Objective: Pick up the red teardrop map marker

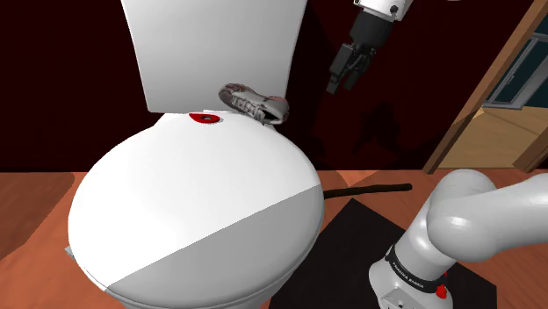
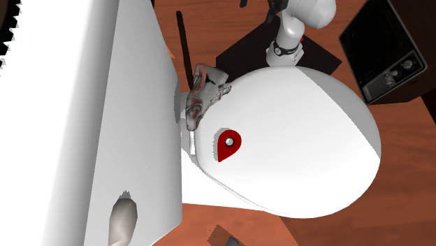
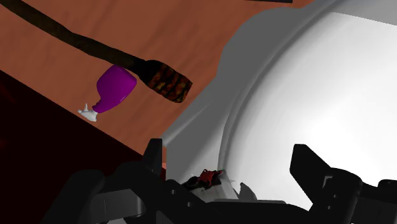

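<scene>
The red teardrop map marker [image 1: 205,118] [image 2: 228,145] lies flat on the closed white toilet lid [image 1: 193,202] [image 2: 307,133], near its hinge end. It has a small pale dot in its round part. A grey-and-red sneaker [image 1: 255,103] [image 2: 205,94] rests beside it, against the tank. My black gripper [image 1: 342,75] hangs in the air well above and toward the shoulder view's right of the sneaker, away from the marker. In the wrist view the gripper [image 3: 228,151] is open, its fingers [image 3: 308,167] wide apart with nothing between them, over the lid's edge [image 3: 318,95].
The white tank [image 1: 215,48] [image 2: 105,119] rises behind the lid. On the wooden floor lie a dark long-handled brush [image 3: 162,79] [image 1: 364,188] and a purple bottle [image 3: 114,89]. A black box [image 2: 381,45] stands near the stand. A wooden door frame [image 1: 492,88] is at the shoulder view's right.
</scene>
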